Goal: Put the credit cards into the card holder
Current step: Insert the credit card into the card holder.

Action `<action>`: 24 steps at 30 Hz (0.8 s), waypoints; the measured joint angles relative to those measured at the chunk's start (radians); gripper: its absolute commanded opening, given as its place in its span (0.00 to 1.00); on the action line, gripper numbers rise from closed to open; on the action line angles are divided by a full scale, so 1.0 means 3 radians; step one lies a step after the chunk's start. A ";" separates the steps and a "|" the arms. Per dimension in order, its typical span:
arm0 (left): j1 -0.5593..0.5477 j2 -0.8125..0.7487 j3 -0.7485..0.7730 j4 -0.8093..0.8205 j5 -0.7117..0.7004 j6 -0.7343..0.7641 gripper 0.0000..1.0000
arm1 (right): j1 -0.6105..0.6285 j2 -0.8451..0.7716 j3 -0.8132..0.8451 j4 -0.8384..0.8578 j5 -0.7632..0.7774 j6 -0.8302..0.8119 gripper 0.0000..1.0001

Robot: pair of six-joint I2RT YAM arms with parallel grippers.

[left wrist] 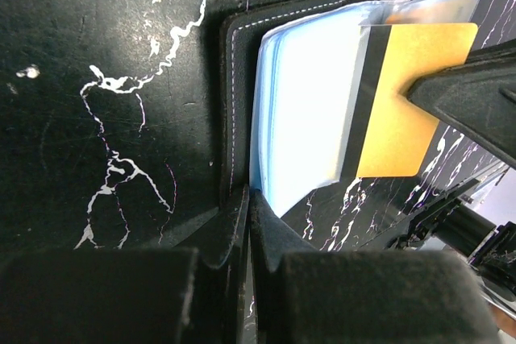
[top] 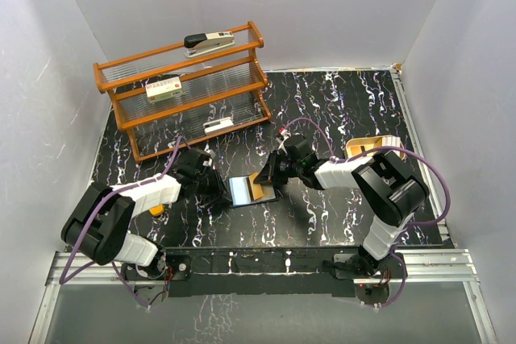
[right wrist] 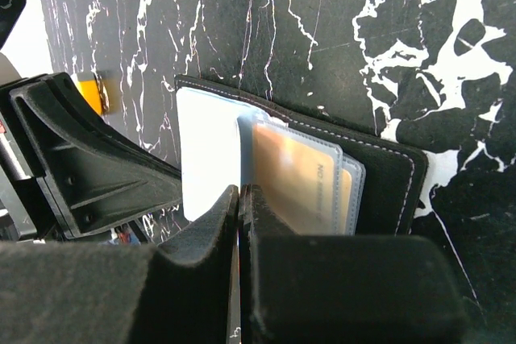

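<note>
The black card holder (top: 242, 192) lies open on the table between my two grippers, its bluish clear sleeves (left wrist: 310, 110) fanned out. An orange credit card (left wrist: 411, 118) with a dark stripe sits partly inside a sleeve and another card shows through the plastic (right wrist: 294, 183) in the right wrist view. My right gripper (right wrist: 242, 195) is shut on the striped card's outer edge, and one of its fingers (left wrist: 476, 94) lies over the card. My left gripper (left wrist: 248, 199) is shut on the opposite edge of the card holder (left wrist: 240, 78), where cover and sleeves meet.
A small orange block (top: 157, 210) lies by the left arm. An orange wire rack (top: 185, 90) stands at the back left with a stapler (top: 210, 41) on top. A tan tray (top: 375, 147) sits behind the right arm.
</note>
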 measured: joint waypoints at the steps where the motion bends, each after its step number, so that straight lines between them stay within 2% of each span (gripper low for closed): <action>1: -0.0003 0.0001 0.0000 0.0003 0.0000 -0.0009 0.00 | 0.0000 0.0011 -0.0001 0.0015 0.0000 0.0010 0.00; 3: -0.0008 0.0006 -0.0003 0.0017 0.0001 -0.0025 0.00 | 0.0000 0.0066 -0.0001 0.0081 -0.0011 0.0031 0.00; 6: -0.0017 0.0015 -0.0003 0.0029 0.0003 -0.0038 0.00 | -0.0008 0.0116 -0.0008 0.0146 -0.0037 0.0055 0.07; 12: -0.0070 0.0055 -0.0005 0.0100 0.0043 -0.0084 0.00 | -0.0006 0.0116 -0.0029 0.0111 0.0013 0.0039 0.31; 16: -0.0071 0.0055 -0.0005 0.0100 0.0041 -0.0092 0.00 | 0.0013 -0.0048 0.0023 -0.0142 0.0131 -0.0074 0.47; 24: -0.0072 0.0055 -0.0005 0.0106 0.0041 -0.0097 0.00 | 0.0006 -0.0271 0.0112 -0.0603 0.0395 -0.0287 0.50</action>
